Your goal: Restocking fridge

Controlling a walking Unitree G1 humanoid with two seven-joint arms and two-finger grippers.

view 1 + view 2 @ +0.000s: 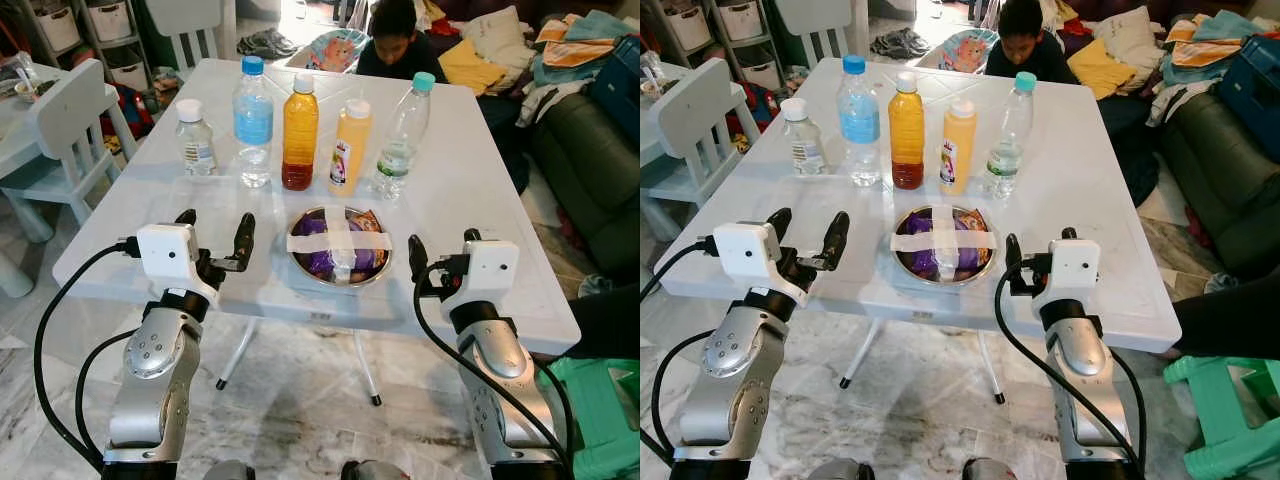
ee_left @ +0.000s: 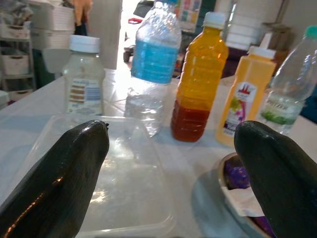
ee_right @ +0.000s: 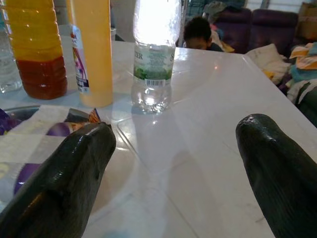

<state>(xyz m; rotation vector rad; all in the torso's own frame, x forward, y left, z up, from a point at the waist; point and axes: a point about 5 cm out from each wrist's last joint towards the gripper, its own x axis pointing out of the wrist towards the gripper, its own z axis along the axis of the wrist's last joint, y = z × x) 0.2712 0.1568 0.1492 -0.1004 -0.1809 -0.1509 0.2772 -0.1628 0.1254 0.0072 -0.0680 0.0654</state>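
Both tools are hovering at the near edge of the white desk [image 1: 470, 190], fingers spread wide and gripping nothing. Just ahead of the left tool [image 1: 215, 240] a clear plastic lid [image 2: 114, 173] is lying flat on the desk, and beyond it a small clear bottle [image 1: 195, 139] and a blue-labelled water bottle [image 1: 253, 120] are standing upright. Between the two tools a steel bowl [image 1: 339, 245] of purple packets is sitting, crossed with tape. Past the bowl an amber bottle [image 1: 300, 132] and a yellow juice bottle [image 1: 349, 147] are standing side by side. Ahead of the right tool [image 1: 440, 258], a teal-capped water bottle [image 1: 403, 137] is standing. A person [image 1: 398, 40] is sitting beyond the desk's far edge.
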